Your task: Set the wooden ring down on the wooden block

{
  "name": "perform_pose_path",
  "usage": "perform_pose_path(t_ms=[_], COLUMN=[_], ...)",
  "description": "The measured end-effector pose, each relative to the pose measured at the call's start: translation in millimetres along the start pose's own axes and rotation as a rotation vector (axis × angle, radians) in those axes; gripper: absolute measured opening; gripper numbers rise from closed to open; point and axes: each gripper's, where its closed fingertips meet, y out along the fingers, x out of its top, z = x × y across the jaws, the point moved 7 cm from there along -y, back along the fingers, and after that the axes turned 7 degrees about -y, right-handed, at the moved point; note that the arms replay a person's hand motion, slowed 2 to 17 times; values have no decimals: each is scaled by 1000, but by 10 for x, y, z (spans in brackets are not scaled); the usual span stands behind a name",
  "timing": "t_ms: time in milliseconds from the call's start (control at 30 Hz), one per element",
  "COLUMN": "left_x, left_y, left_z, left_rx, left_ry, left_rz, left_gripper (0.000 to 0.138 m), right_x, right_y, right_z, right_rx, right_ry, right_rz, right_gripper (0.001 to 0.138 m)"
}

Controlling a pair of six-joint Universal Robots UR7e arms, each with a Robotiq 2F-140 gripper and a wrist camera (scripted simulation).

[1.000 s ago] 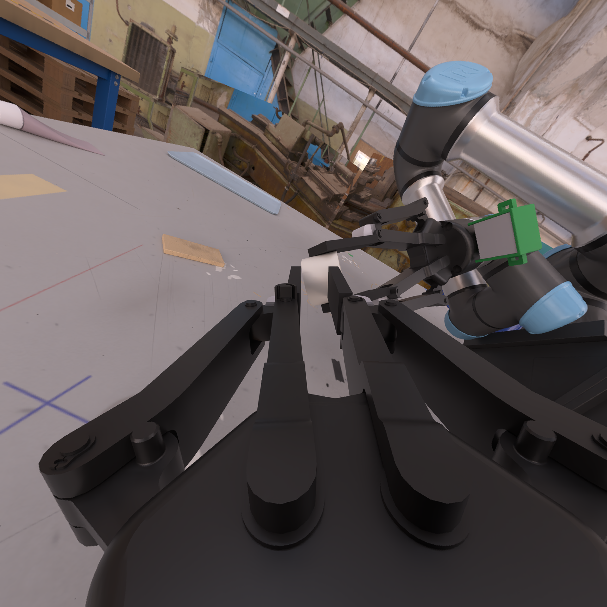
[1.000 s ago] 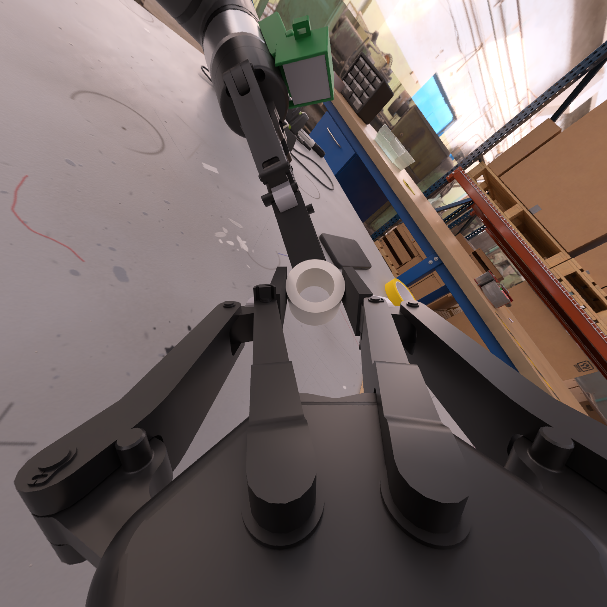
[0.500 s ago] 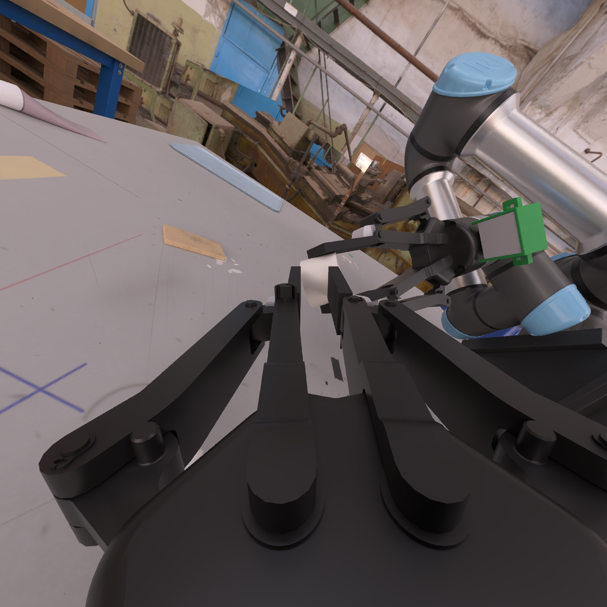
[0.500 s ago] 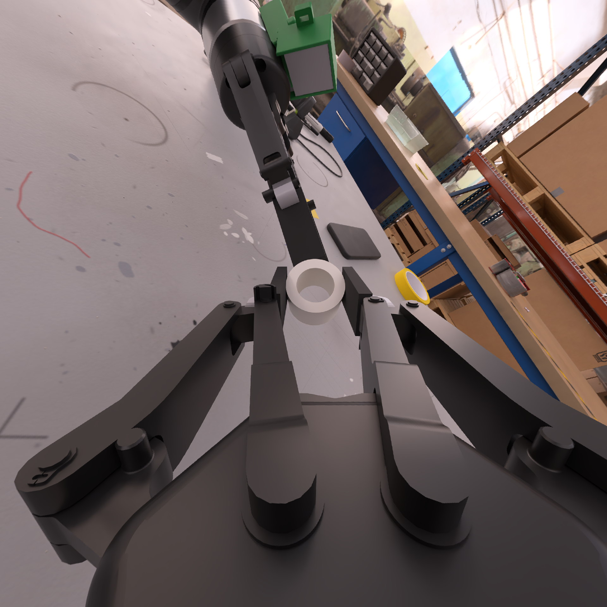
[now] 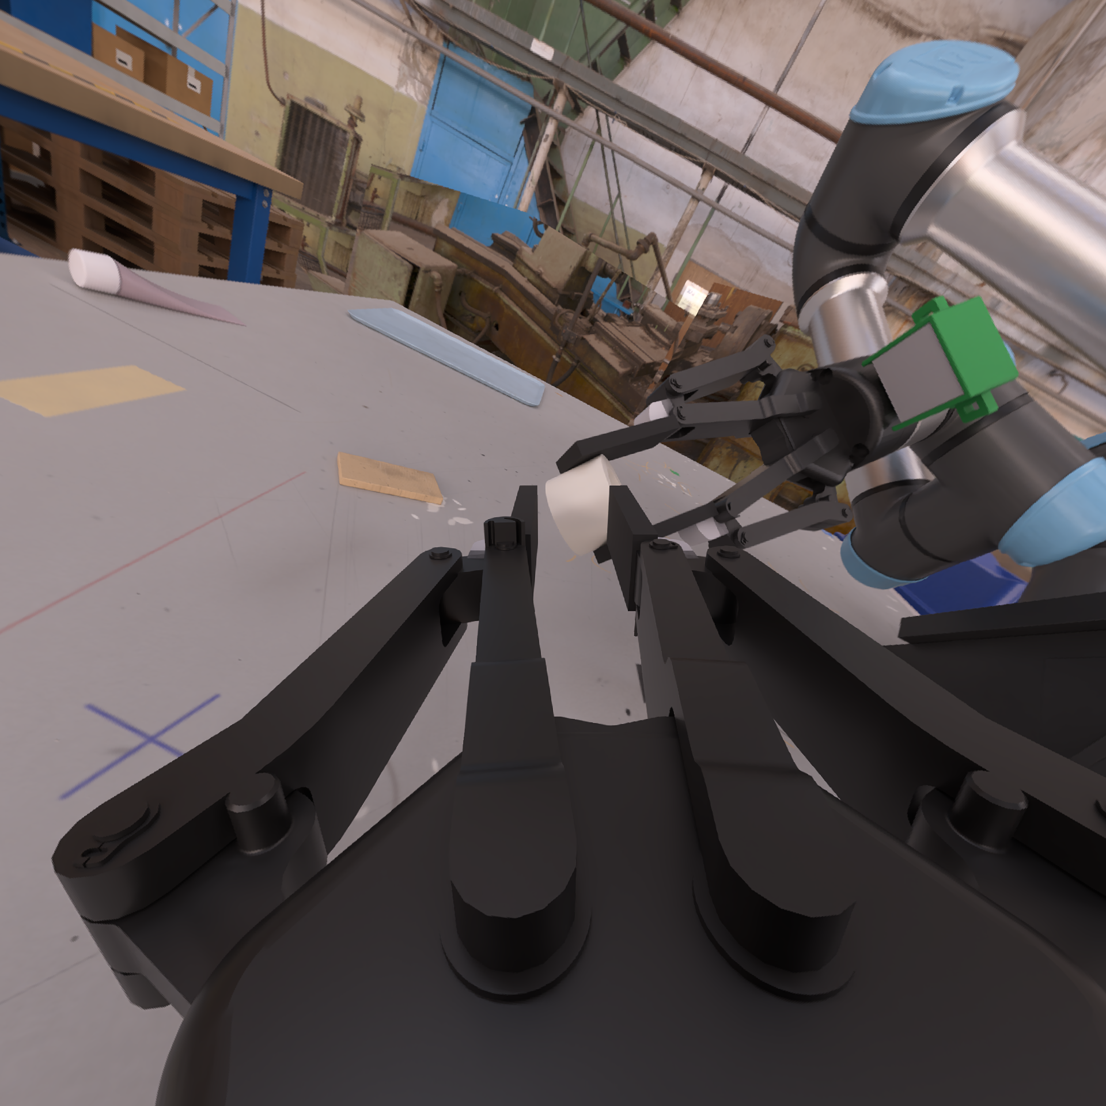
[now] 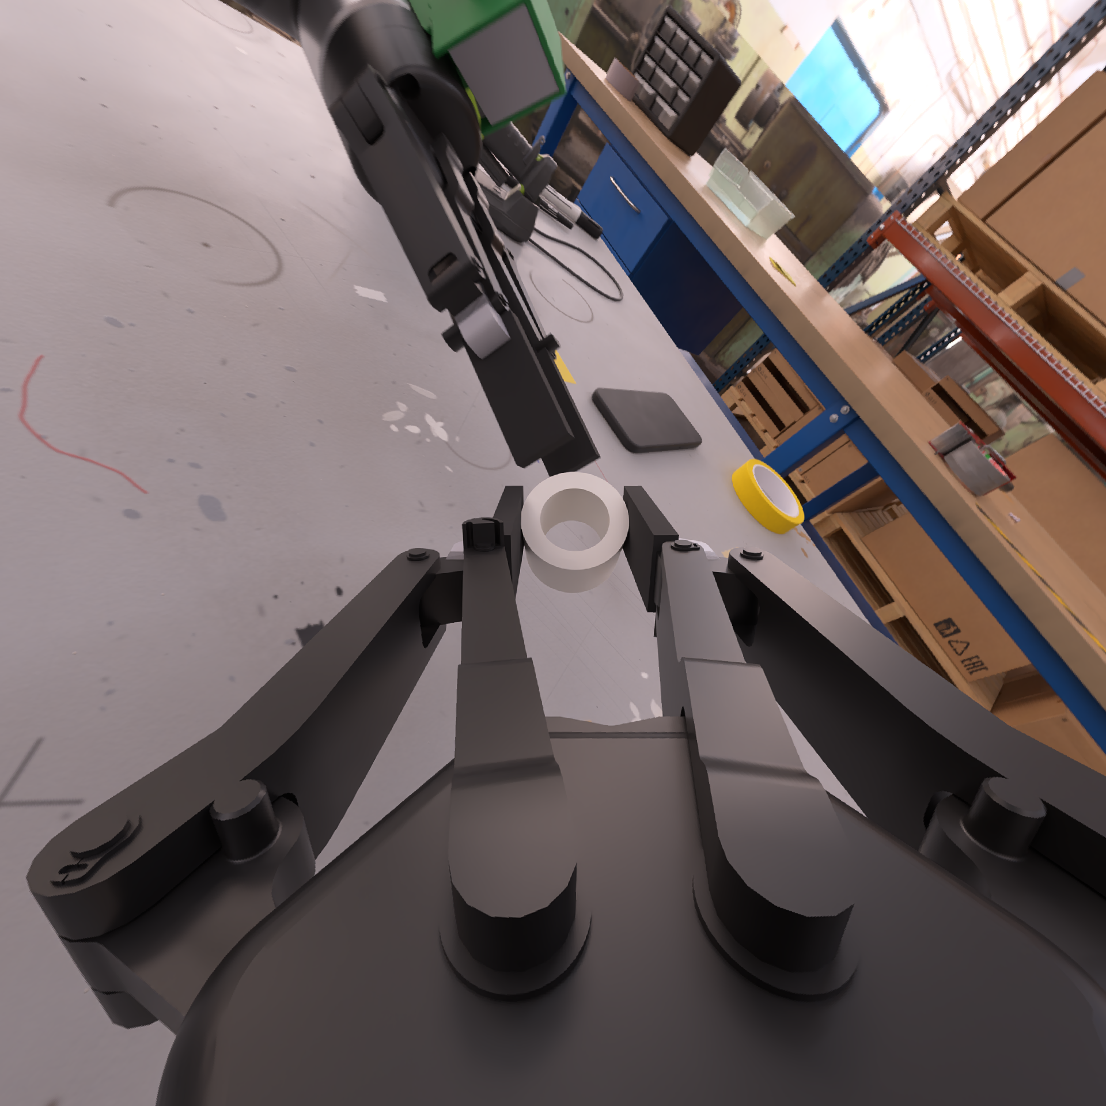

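Observation:
The pale wooden ring (image 6: 573, 526) sits between the pads of my right gripper (image 6: 573, 509), which is shut on it and holds it above the grey table. In the left wrist view the ring (image 5: 577, 509) hangs tilted between the tips of my left gripper (image 5: 571, 509). That gripper stands slightly open, with a gap on the ring's left side. The left gripper's fingers (image 6: 532, 431) end just behind the ring. The wooden block (image 5: 389, 479), flat and tan, lies on the table beyond and left of the ring.
A grey-blue slab (image 5: 446, 359), a white-capped tube (image 5: 119, 281) and a tan patch (image 5: 84, 389) lie farther back. A black pad (image 6: 646, 419), a yellow tape roll (image 6: 766, 503) and a cable (image 6: 574, 275) lie near the table's right edge.
My left fingers have parted slightly off the ring and drawn back a little. My right fingers have stayed shut on it. The ring now tilts in the left wrist view.

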Motion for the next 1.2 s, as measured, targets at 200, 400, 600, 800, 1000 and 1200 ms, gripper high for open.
perform_pose_path(t_ms=[200, 400, 600, 800, 1000, 1200], left_x=[68, 131, 171, 187, 177, 156], left_y=[-48, -90, -121, -138, -141, -138], left_z=[2, -2, -5, -8, -12, -10], left_rx=[38, 66, 85, 97, 98, 99], left_ry=[77, 138, 179, 206, 224, 237], left_rz=[-9, -24, -37, -48, -49, -46], left_gripper=[32, 32, 32, 32, 32, 32], right_x=[-122, -289, -455, -605, -745, -867], right_y=[38, 112, 192, 285, 389, 490], right_z=[-200, -408, -609, -749, -835, -891], right_rx=[4, 33, 35, 16, 14, 10], right_ry=[83, 205, 313, 390, 447, 491], right_rz=[58, 137, 206, 259, 318, 368], right_gripper=[44, 44, 44, 44, 44, 44])
